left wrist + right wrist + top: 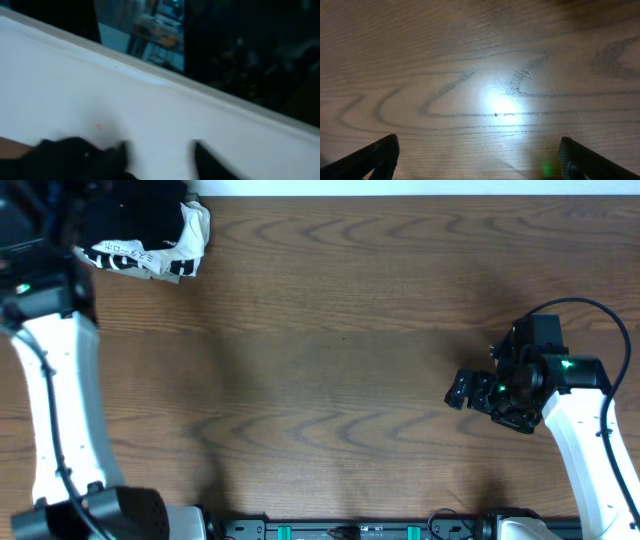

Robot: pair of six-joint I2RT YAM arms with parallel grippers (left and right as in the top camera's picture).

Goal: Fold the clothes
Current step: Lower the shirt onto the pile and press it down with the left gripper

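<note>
At the far left corner of the table (330,360), our left gripper (160,155) is reaching up by the black shirt (135,215), which is bunched up next to a white bundle (150,252). We cannot tell if it is holding any cloth. We think we are only starting: the shirt is not yet spread out. Next we need to pull it to the middle. On the right, our right gripper (479,155) is hanging wide open over bare wood, holding nothing.

My right gripper (460,392) hovers at three o'clock over the wooden table (320,350); black shirt (130,215) lies at eleven.
</note>
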